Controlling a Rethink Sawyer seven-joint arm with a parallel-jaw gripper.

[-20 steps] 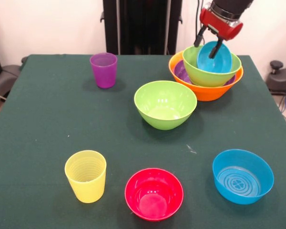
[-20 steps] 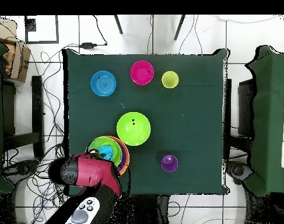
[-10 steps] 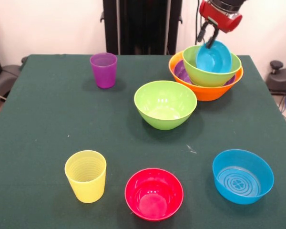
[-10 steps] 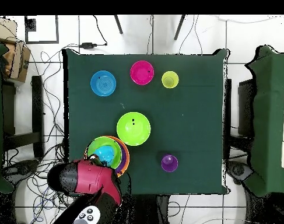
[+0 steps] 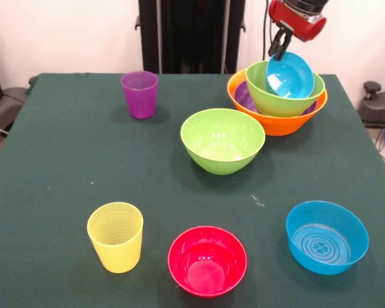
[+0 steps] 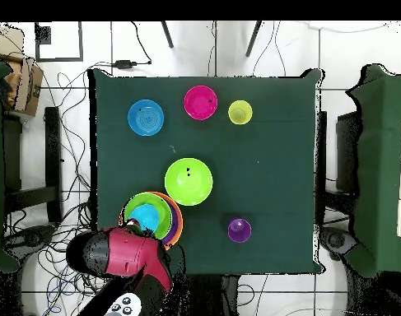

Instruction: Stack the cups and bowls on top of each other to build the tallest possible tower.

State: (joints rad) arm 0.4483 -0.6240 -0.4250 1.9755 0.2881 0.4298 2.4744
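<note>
Mid-pick-up of a small blue bowl (image 5: 290,76) from the tower (image 5: 279,109) at the far right corner of the table (image 5: 77,160) in the front view: tipped on edge, leaning inside a lime green bowl (image 5: 283,101), itself nested over a shallow purple bowl (image 5: 245,97) in the wide orange bowl (image 5: 279,123). Gripper (image 5: 280,50) right at the blue rim's upper edge; clamped on that rim. Next, by judgement: lifting the blue bowl clear, then going for a loose piece, probably the big green bowl (image 5: 222,140) just beside the tower. Elsewhere on the cloth, well apart: a red bowl (image 5: 207,260), a second blue bowl (image 5: 326,237) with moulded rings in its floor, a smooth translucent purple cup (image 5: 140,94), a pale yellow cup (image 5: 115,236) ribbed in horizontal bands. All glossy, thin-walled plastic, rounded and tapering, made to nest; slick against each other, so likely to slide or sit crooked. Dark green matte cloth underneath, offering some grip.
</note>
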